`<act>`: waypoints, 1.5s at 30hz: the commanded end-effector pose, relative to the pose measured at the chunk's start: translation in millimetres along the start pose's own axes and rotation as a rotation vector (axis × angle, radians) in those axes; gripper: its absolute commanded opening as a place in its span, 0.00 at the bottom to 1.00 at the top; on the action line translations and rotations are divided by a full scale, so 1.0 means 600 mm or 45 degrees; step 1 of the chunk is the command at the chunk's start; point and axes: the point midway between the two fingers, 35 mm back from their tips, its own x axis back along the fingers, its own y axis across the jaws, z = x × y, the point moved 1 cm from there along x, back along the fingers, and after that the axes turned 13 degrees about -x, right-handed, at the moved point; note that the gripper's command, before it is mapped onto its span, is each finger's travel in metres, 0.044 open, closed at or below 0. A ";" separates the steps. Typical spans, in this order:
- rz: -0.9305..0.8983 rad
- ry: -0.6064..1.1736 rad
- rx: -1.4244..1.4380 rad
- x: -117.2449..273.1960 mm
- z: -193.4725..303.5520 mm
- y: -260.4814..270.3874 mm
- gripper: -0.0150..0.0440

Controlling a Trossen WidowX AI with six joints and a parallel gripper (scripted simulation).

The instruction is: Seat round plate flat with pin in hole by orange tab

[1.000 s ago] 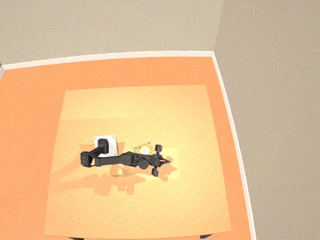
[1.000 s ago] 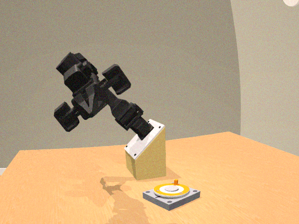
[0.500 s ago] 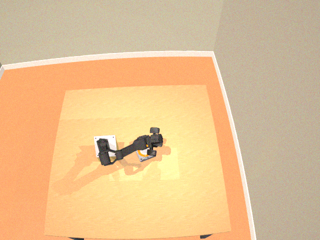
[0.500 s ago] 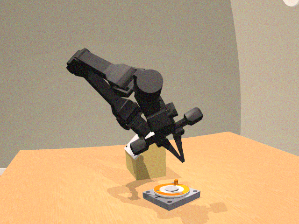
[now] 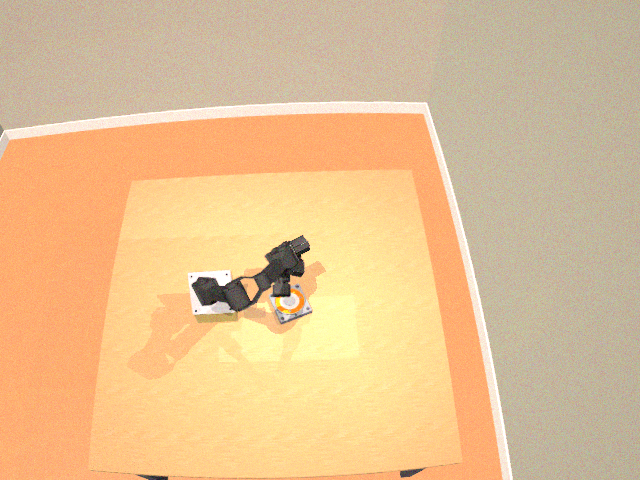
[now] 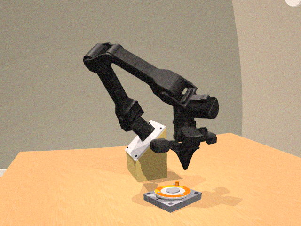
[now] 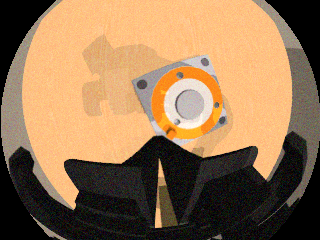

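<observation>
The hand (image 6: 185, 167) is clenched fully on nothing, fingers pressed into one point. It hangs above the round plate (image 6: 172, 191), apart from it and the orange tab (image 6: 177, 182).

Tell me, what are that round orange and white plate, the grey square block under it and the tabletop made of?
The round orange-and-white plate looks like smooth painted plastic or metal: flat colour, no grain. The grey square base beneath looks like matte metal, judging by its even grey and dark corner holes, though it could be plastic. The pale tabletop looks like light wood, with faint grain streaks.
</observation>
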 end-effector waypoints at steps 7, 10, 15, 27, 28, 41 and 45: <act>0.032 0.005 0.007 -0.051 0.006 -0.004 0.25; 0.035 0.005 0.007 -0.077 0.008 -0.007 0.25; 0.036 0.005 0.007 -0.083 0.010 -0.009 0.25; 0.037 0.005 0.007 -0.083 0.023 -0.027 0.25; 0.037 0.005 0.007 -0.083 0.024 -0.029 0.25; 0.037 0.006 0.008 -0.083 0.033 -0.041 0.25; 0.037 0.006 0.008 -0.083 0.034 -0.044 0.25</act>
